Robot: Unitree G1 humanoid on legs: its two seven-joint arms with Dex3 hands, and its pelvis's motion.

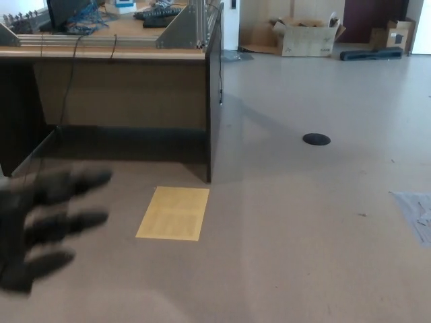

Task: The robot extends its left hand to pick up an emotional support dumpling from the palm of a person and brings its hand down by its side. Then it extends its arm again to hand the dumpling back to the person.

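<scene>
Motion blur smears the left hand point(47, 225), which is seen low at the left edge of the head view with its three dark fingers point(71, 221) spread apart and nothing held between them. The right hand is not in view. Neither the dumpling nor the person's palm is shown anywhere in this view, so where the dumpling lies cannot be told. Behind the hand stand a wooden desk point(121, 87) with cables on top, a yellow sheet point(173, 212) flat on the floor near the desk's corner, a black disc point(316, 139) farther out on the floor, and a cardboard box point(306, 37) at the back wall. With an empty hand and no dumpling visible, it cannot be judged whether the dumpling has already been handed back to the person. For a pick-up to be done well, the fingers should be kept apart until the palm is presented, the approach should be slowed so the blur is lost, and the soft dumpling should be closed on gently, clear of the person's own fingers.
</scene>
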